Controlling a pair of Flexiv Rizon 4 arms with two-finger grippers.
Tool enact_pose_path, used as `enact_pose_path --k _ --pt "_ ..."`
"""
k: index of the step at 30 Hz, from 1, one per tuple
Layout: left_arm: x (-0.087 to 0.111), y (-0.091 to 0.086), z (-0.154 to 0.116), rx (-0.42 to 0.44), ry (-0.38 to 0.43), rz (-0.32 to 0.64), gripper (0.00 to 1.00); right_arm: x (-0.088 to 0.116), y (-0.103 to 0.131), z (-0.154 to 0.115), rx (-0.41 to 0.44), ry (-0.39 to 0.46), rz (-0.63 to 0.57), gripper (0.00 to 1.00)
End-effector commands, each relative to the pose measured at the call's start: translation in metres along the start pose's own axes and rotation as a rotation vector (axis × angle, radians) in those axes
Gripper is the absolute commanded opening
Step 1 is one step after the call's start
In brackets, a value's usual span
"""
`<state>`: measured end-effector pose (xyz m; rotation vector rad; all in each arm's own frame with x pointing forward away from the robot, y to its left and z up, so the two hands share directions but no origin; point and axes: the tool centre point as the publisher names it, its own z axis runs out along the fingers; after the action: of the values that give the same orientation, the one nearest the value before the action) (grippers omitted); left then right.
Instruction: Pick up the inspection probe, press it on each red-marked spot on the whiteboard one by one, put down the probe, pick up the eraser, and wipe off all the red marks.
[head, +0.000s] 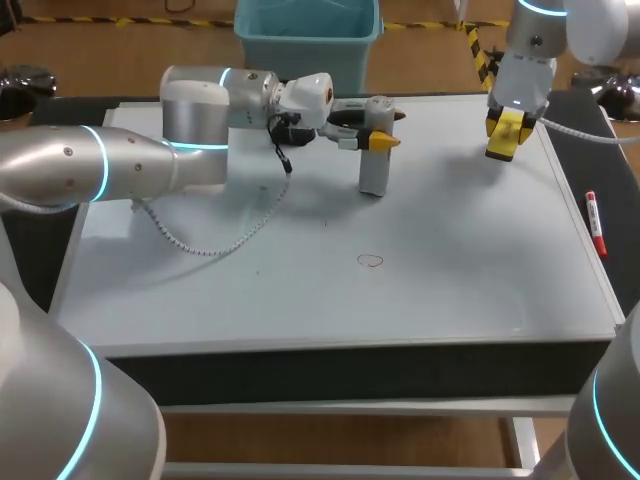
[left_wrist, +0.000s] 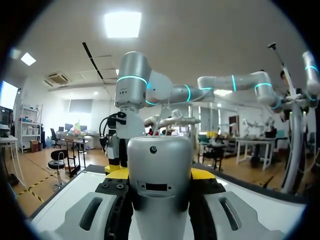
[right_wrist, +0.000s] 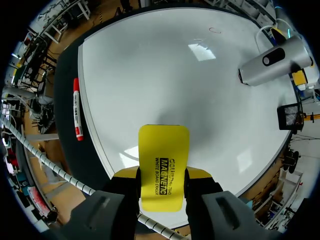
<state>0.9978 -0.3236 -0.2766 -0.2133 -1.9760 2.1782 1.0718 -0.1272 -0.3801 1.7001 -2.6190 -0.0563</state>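
The grey inspection probe (head: 372, 175) is held upright by the left tool (head: 378, 140) over the far middle of the whiteboard (head: 300, 290), with its lower end down at the board surface. In the left wrist view the probe is seen clamped between the two yellow-tipped fingers (left_wrist: 202, 173), one on each side, so the tool is closed on it. The left arm is seen coming in from the left, and a coiled cable (head: 200, 250) is draped from it across the board.

The yellow eraser (head: 505, 135) is gripped by the right tool (right_wrist: 162, 172) at the far right corner of the whiteboard. In the right wrist view both fingers are pressed against its sides. The eraser is held clear of the board.

A single small red mark (head: 371, 261) – a thin loop – is seen on the whiteboard, nearer than the probe and well apart from it. A red marker (head: 596, 224) is laid on the dark bench (head: 615, 175) just beside the whiteboard's right edge, well apart from both tools.
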Motion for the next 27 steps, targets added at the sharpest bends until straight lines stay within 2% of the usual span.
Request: enact_pose_path --k 1,6,10,18,23,27 --pt "0.0 -0.005 -0.002 -0.004 0.002 0.004 0.0 0.0 -0.001 -0.001 0.001 0.004 -0.002 0.0" --pt "0.002 -0.017 -0.009 -0.004 -0.012 0.003 0.0 0.0 -0.001 -0.001 0.001 0.004 -0.002 0.0" --pt "0.003 -0.034 -0.022 -0.017 -0.044 -0.003 0.0 0.0 -0.001 -0.001 0.001 0.004 -0.002 0.0" --pt "0.007 -0.066 -0.066 -0.037 -0.126 0.028 0.0 0.0 -0.001 -0.001 0.001 0.004 -0.002 0.0" --pt "0.009 -0.078 -0.096 -0.049 -0.187 0.046 0.0 0.0 -0.001 -0.001 0.001 0.004 -0.002 0.0" --pt "0.014 -0.081 -0.12 -0.045 -0.231 0.057 0.0 0.0 -0.001 -0.001 0.001 0.004 -0.002 0.0"
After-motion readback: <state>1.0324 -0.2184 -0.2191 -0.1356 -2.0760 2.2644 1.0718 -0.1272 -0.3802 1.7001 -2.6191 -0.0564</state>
